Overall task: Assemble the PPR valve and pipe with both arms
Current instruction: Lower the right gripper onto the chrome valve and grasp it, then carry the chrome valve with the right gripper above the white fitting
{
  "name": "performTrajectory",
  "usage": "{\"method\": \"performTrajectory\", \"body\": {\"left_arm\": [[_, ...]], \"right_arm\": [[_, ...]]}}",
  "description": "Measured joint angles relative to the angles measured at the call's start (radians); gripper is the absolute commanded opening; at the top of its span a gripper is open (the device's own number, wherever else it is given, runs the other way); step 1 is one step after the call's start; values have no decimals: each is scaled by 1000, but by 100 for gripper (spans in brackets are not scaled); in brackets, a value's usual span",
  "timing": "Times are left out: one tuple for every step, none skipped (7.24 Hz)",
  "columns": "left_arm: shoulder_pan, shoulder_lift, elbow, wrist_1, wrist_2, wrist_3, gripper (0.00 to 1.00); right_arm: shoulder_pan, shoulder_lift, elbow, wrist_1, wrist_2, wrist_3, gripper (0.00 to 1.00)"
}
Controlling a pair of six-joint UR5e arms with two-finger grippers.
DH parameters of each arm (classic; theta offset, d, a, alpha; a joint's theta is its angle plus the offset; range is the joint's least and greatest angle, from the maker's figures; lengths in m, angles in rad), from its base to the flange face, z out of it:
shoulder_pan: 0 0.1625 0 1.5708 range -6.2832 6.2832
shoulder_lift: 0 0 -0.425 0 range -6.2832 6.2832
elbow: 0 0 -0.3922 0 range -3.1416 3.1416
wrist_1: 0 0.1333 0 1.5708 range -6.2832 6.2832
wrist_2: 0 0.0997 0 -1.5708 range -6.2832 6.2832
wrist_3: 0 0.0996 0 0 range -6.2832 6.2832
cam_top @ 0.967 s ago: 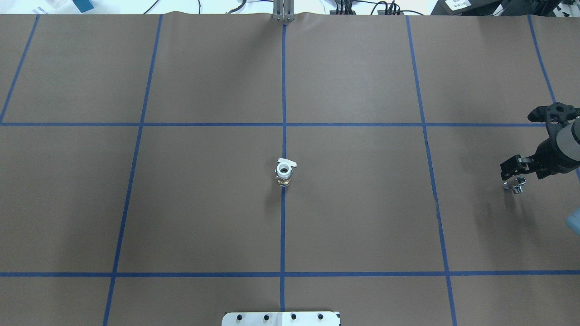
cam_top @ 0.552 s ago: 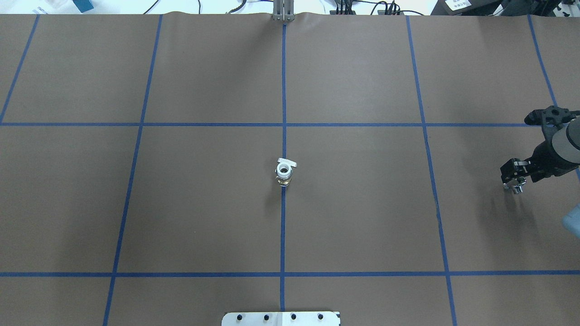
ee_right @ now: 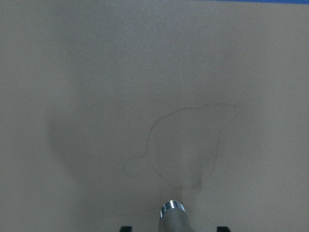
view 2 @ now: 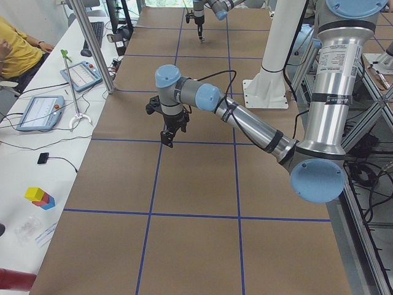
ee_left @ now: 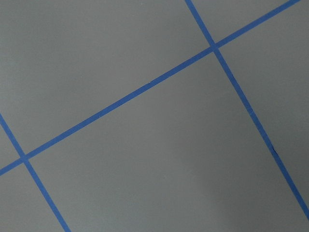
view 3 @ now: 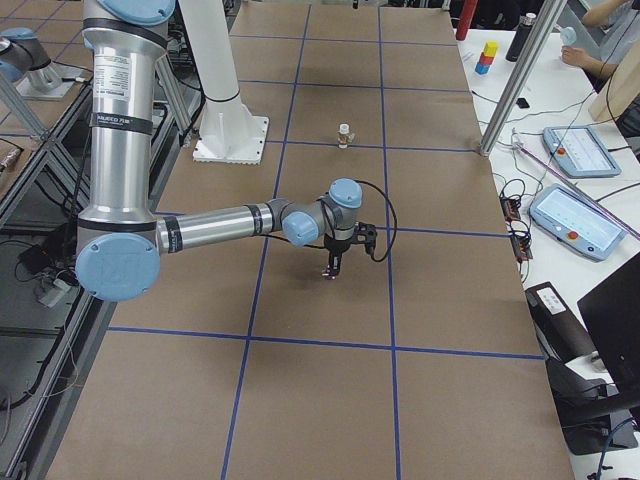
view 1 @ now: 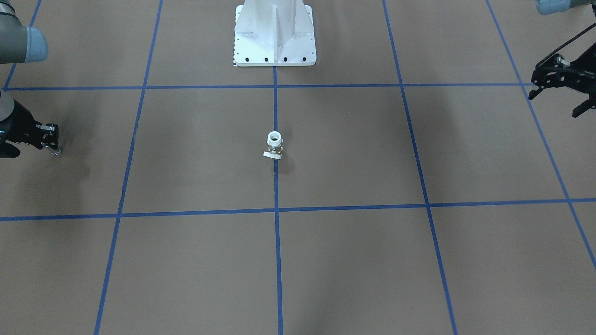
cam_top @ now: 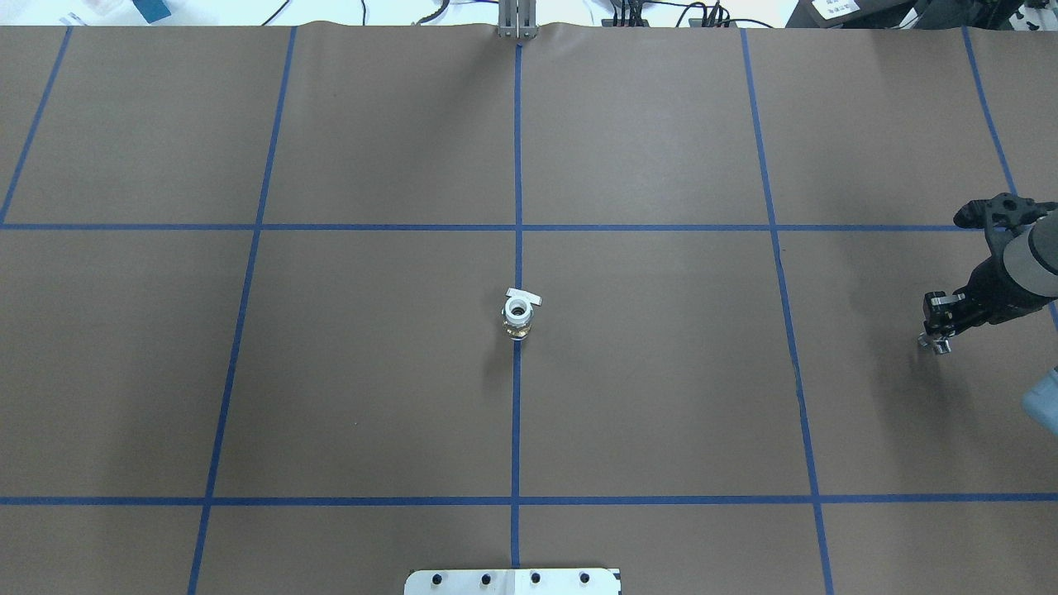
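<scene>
The PPR valve (cam_top: pixel 518 314) stands upright at the table's centre on a blue tape line, white collar up, pale tab handle on its far side; it also shows in the front view (view 1: pixel 274 145). The pipe (cam_top: pixel 939 345), a tiny silver stub, lies at the far right. My right gripper (cam_top: pixel 938 329) is low over it, pointing down. In the right wrist view the pipe (ee_right: pixel 172 215) sits between the two fingertips (ee_right: pixel 125 228) with a gap on each side, so the jaws look open. My left gripper (view 1: pixel 556 100) hangs open and empty far from both parts.
The white pedestal base (view 1: pixel 274 32) stands at the robot's edge of the table. Blue tape lines (cam_top: pixel 517 165) divide the brown table cover into a grid. Tablets and cables (view 3: pixel 580 215) lie on the operators' bench beside the table.
My right gripper has come down onto the pipe and turned more vertical, its fingers now straddling it. The valve and the pipe have not moved.
</scene>
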Motion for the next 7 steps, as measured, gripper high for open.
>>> {"method": "performTrajectory", "body": {"left_arm": [[0, 0, 0, 0, 0, 0, 100], [0, 0, 1, 0, 0, 0, 100], [0, 2, 3, 1, 0, 0, 100], [-4, 16, 4, 1, 2, 1, 100], [-27, 42, 13, -1, 7, 5, 100], [-79, 61, 41, -10, 9, 8, 100], [-137, 70, 88, -40, 9, 10, 100]], "right_arm": [[1, 2, 9, 0, 2, 0, 0], [2, 5, 26, -1, 5, 1, 0], [2, 15, 49, -6, 9, 5, 0], [2, 41, 65, -19, 15, 9, 0], [3, 86, 73, -45, 21, 32, 0], [3, 153, 78, -97, 25, 90, 0], [0, 235, 83, -163, 31, 158, 0]]}}
